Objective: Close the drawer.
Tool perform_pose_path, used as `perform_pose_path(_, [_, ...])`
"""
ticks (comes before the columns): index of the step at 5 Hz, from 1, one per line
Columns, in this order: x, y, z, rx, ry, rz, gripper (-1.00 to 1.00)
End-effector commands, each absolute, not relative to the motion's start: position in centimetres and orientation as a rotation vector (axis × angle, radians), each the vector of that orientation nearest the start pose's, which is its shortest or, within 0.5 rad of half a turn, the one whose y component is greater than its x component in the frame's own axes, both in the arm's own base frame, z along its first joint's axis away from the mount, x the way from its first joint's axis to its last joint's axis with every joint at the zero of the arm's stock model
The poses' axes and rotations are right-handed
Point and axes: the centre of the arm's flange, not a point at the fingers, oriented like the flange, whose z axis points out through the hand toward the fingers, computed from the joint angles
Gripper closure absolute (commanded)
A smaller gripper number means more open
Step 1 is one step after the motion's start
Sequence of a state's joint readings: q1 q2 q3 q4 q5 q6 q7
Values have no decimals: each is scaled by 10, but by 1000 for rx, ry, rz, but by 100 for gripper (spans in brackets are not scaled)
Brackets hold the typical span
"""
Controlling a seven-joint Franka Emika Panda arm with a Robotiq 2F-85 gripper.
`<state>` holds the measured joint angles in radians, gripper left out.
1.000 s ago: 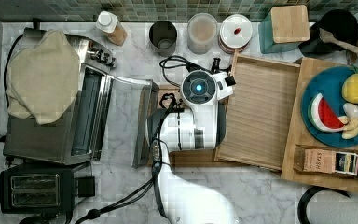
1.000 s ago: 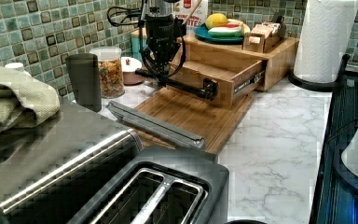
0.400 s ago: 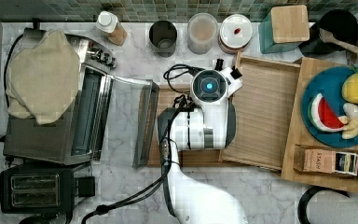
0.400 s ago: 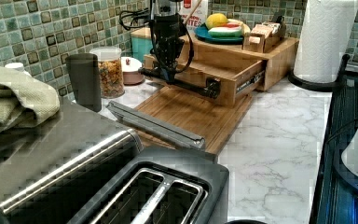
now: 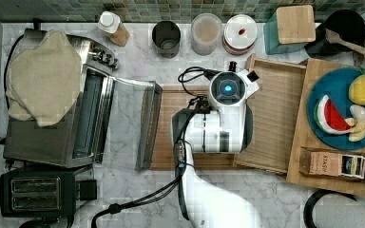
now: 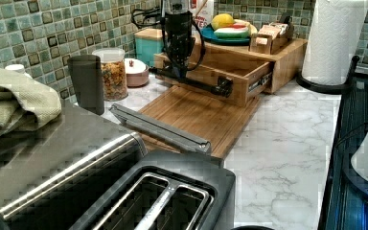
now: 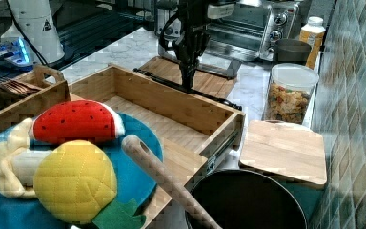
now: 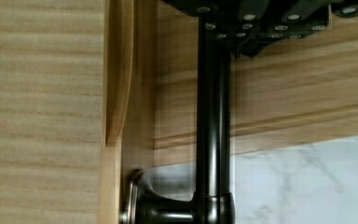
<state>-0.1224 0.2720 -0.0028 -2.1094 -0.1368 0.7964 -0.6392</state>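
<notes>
Marble counter (image 6: 287,143) under green tiled wall (image 6: 38,28), pincer (image 7: 189,71) clamped on drawer (image 7: 171,112) handle (image 8: 213,126).

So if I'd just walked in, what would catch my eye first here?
Probably the white robot arm in the middle of the top view, its end effector at the dark bar handle of an open wooden drawer. Next, the blue plate of toy fruit on the wooden box, nearest in the right view, and the steel toaster oven with its door down, at the top view's left.
</notes>
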Motion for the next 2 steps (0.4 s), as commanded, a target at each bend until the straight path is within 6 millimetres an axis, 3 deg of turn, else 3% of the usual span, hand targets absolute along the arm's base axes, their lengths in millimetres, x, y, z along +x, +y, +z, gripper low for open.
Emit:
perform_pose_path(1, [489,-359,321,-3245,612,15,100])
perform_pose_path(2, [479,-379,325,-3260,634,18,100])
